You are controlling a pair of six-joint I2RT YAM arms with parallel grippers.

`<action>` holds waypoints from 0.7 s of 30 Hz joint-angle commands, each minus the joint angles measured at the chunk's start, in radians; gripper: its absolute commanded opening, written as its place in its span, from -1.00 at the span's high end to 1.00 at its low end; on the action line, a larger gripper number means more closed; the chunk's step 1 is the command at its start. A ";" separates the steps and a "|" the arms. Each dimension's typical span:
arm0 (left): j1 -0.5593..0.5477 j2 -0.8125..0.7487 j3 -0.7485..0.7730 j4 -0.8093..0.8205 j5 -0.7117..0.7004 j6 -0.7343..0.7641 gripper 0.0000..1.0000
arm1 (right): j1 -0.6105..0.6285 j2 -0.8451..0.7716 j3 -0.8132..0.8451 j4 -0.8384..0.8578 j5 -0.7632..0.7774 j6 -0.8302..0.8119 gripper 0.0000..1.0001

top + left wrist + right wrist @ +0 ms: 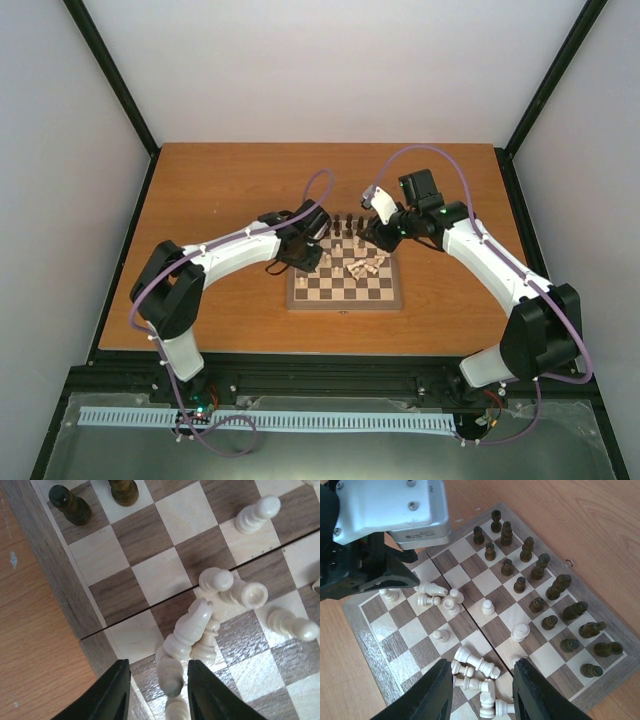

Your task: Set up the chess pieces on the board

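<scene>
Chess pieces [470, 657], smooth turned cream wood, lie toppled on the checkered board [368, 646]. Left gripper [159, 680] stoops, jaws loosely straddling one; right gripper [482, 667] hovers half-open, empty.

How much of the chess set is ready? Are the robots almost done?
About halfway. Done: the dark pieces stand in two rows along one edge of the board. In hand: the left claw straddles a toppled cream piece, not yet pinching it. Left: most cream pieces lie in heaps mid-board; a few stand scattered.
</scene>
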 commanded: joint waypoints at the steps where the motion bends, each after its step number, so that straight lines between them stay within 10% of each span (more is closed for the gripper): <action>1: -0.002 0.047 0.064 0.007 0.005 -0.010 0.36 | -0.006 0.020 -0.004 0.009 -0.022 -0.009 0.31; 21: -0.001 0.067 0.054 -0.032 0.025 -0.010 0.45 | -0.013 0.027 0.003 -0.005 -0.037 -0.018 0.31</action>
